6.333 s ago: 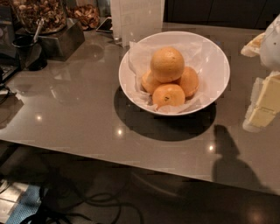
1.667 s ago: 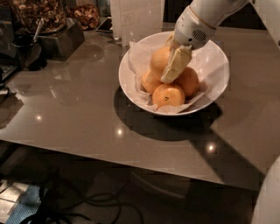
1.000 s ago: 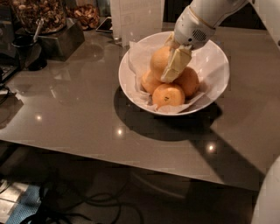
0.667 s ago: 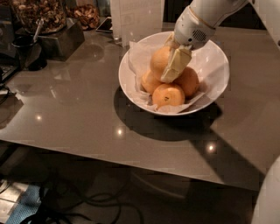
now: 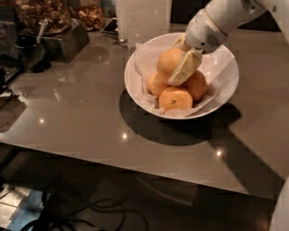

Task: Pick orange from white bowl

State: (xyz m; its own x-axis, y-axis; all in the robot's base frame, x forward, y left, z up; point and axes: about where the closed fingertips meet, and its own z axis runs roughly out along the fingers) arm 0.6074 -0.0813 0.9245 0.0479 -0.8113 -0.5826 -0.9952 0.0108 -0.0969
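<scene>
Tool (image 5: 183,67) down in bowl (image 5: 132,83) on tabletop (image 5: 81,122), against right side of orange (image 5: 167,63), topmost on other oranges (image 5: 175,99). Can't tell if tool is clamped or apart.

the tool (image 5: 180,72) sits against the top orange (image 5: 166,63) in the white bowl (image 5: 134,85), covering the fruit's right side, and its own far side is hidden behind the fruit. the arm (image 5: 221,18) is cut off at the upper right edge and blocks part of the bowl's back rim. the jars (image 5: 45,13) at upper left are cut by the top edge.
</scene>
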